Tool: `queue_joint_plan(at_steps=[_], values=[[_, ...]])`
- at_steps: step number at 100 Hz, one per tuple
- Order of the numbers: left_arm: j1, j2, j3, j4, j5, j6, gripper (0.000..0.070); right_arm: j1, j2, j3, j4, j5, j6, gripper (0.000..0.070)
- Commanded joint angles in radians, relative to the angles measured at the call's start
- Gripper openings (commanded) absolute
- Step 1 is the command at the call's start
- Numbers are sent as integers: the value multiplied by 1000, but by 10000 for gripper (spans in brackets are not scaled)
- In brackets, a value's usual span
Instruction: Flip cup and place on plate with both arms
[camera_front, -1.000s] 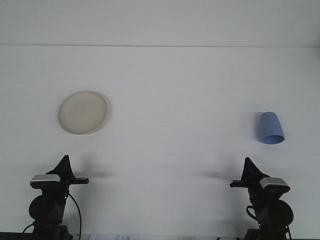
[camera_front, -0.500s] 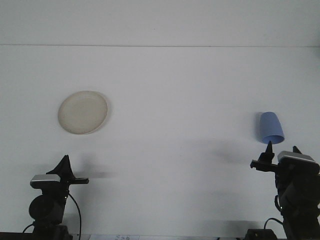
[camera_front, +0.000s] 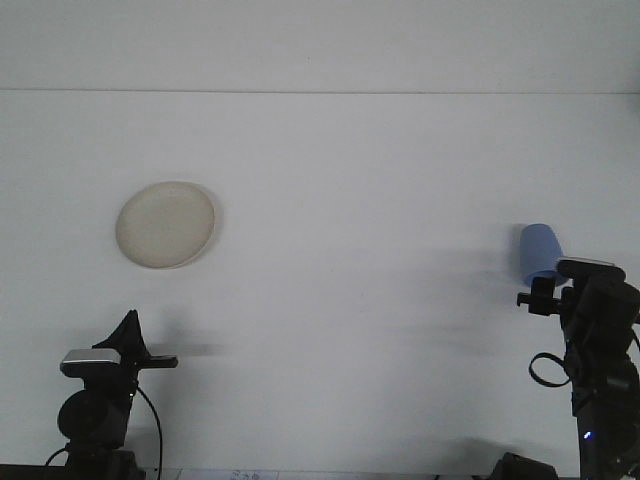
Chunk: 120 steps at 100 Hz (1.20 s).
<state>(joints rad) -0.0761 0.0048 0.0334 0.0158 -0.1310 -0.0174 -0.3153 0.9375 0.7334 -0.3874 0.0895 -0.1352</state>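
The right arm has come up and forward since a moment ago: a second back it sat low near the front edge of the table, and now its black gripper (camera_front: 548, 285) stands right at the near side of the light blue plastic cup (camera_front: 538, 248), covering the cup's lower rim. The cup itself has not shifted; it lies on its side far off to the right of the round cream-coloured plate (camera_front: 165, 224), on the white table (camera_front: 360, 180). The plate has not moved either and holds nothing.

The right arm rises steeply from the bottom right corner, its wrist block with a grey-topped camera housing level with the cup's lower edge, a loop of black cable hanging at its side. Whether its fingers are parted or together, I cannot tell from here.

The left gripper (camera_front: 130, 335) stays parked below the plate, close to the table's front edge, unchanged, its dark fingers meeting in a point.

No writing or labels are legible anywhere.
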Motion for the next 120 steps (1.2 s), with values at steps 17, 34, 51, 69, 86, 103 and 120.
queue_joint_plan(at_steps=[17,34,51,69,86,103,120], values=[[-1,-2,-19,15,-3,-6,14,-106,90,-119,171,-93,-40,446],[-1,-2,-19,15,-3,-6,14,-117,134,-196,391,-127,-49,436],[-1,-2,-19,15,-3,-6,14,-122,258,-200,527,-128,-56,436],[-1,-2,-19,15,-3,-6,14,-124,400,-200,696,-146,-70,436],[-1,-2,-19,15,-3,-6,14,-124,508,-200,847,-147,-82,432],[-1,-2,-19,15,-3,-6,14,-124,583,-199,964,-185,-82,187],[-1,-2,-19,15,-3,-6,14,-124,588,-197,1002,-198,-74,0]])
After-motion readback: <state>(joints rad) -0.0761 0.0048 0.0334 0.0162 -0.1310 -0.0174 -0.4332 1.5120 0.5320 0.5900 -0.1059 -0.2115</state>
